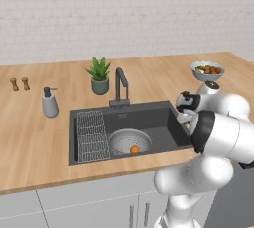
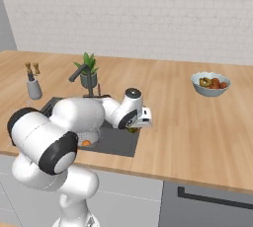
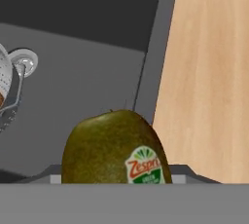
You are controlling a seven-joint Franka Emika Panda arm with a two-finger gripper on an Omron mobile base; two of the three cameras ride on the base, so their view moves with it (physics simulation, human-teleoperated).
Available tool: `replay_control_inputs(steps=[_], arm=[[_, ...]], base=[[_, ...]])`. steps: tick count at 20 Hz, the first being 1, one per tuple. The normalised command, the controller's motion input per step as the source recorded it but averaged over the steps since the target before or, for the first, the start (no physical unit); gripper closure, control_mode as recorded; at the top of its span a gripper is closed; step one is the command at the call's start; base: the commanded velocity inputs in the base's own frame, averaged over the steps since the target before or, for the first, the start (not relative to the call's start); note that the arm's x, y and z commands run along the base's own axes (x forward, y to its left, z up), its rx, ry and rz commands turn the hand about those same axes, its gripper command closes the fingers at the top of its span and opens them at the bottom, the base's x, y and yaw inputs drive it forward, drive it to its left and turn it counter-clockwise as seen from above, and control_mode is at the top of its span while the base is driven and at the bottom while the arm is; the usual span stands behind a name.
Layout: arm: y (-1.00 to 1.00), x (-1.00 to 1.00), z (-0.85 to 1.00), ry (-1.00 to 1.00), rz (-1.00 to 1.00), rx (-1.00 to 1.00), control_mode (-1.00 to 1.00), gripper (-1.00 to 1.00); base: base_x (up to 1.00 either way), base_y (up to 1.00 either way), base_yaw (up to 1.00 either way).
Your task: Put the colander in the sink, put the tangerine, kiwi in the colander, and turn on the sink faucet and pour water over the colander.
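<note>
The two-finger gripper [image 2: 134, 129] is positioned at the right edge of the large rectangular dark grey sink [image 1: 158, 118], above the seam where the basin wall meets the wooden bench [image 1: 34, 142]. In the hand view the small oval olive-brown kiwi [image 3: 115, 149], bearing a white, red and green label, sits right at the hand with the sink floor and the bench showing beyond it; the fingers themselves are hidden there, so I cannot tell whether they are clamped on the fruit or parted. In the right base view a dark greenish object, consistent with the kiwi, shows just beneath the hand. The round silver-grey perforated metal colander [image 1: 129, 141] stands on the sink floor towards the front edge of the basin, just right of the wire grid rack [image 1: 92, 136] that occupies the left end. The small round bright orange tangerine [image 1: 134, 148] lies inside the colander, towards its near side. The dark grey angular faucet [image 1: 120, 87] stands upright at the middle of the sink's back edge. Behind it on the bench, a green plant in a grey pot [image 1: 99, 76] stands to its left. A grey soap dispenser with pump top [image 1: 49, 103] stands off the sink's back left corner, and two small brown shakers [image 1: 20, 84] stand farther left. A pale bowl of mixed fruit [image 1: 207, 71] rests towards the bench's far right corner.
</note>
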Motion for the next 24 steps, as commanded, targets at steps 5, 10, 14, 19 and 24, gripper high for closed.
replay_control_inputs(steps=[5, 10, 14, 19, 24], arm=[[1.0, 0.0, 0.06, 0.09, 0.01, 0.03, -1.0, 1.0], [1.0, 0.01, 0.0, 0.11, 0.06, 0.15, -1.0, 1.0], [0.96, 0.11, -0.01, 0.11, 0.06, 0.21, -1.0, 1.0], [0.84, 0.19, -0.23, 0.08, 0.05, 0.16, -1.0, 1.0], [0.58, 0.09, -0.41, 0.0, 0.0, 0.01, -1.0, 1.0]], base=[[0.0, 0.0, 0.0], [0.0, 0.0, 0.0], [0.0, 0.0, 0.0], [0.0, 0.0, 0.0], [0.0, 0.0, 0.0]])
